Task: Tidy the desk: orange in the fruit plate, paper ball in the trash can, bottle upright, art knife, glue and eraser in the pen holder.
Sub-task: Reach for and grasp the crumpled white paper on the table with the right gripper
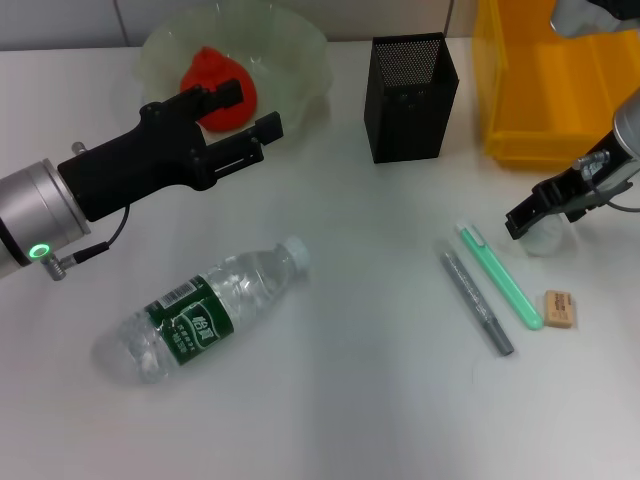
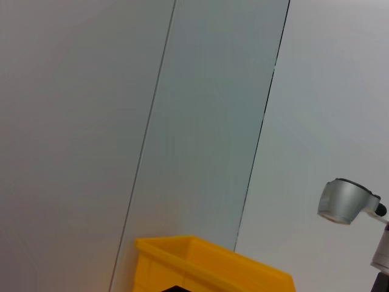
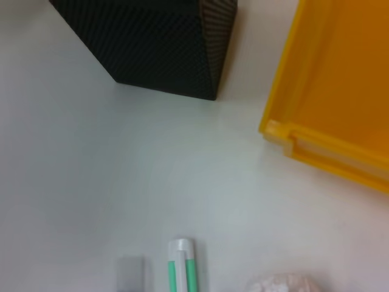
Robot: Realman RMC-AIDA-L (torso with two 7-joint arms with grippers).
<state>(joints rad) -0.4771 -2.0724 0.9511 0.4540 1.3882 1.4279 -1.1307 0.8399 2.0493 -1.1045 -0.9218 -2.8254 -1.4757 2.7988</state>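
Note:
The orange (image 1: 212, 82) lies in the pale green fruit plate (image 1: 300, 50) at the back left. My left gripper (image 1: 248, 112) is open and empty, hovering at the plate's near rim beside the orange. The bottle (image 1: 200, 315) lies on its side at the front left. The paper ball (image 1: 547, 238) lies on the table at the right, also in the right wrist view (image 3: 282, 283). My right gripper (image 1: 525, 215) is right above it. A green-and-white stick tool (image 1: 500, 277), a grey one (image 1: 478, 303) and the eraser (image 1: 560, 307) lie nearby. The pen holder (image 1: 410, 95) stands at the back middle.
The yellow trash can (image 1: 560, 90) stands at the back right, next to the pen holder; both show in the right wrist view, the can (image 3: 340, 91) and the holder (image 3: 158, 42). The left wrist view shows the wall, the can's rim (image 2: 206, 267) and part of my right arm.

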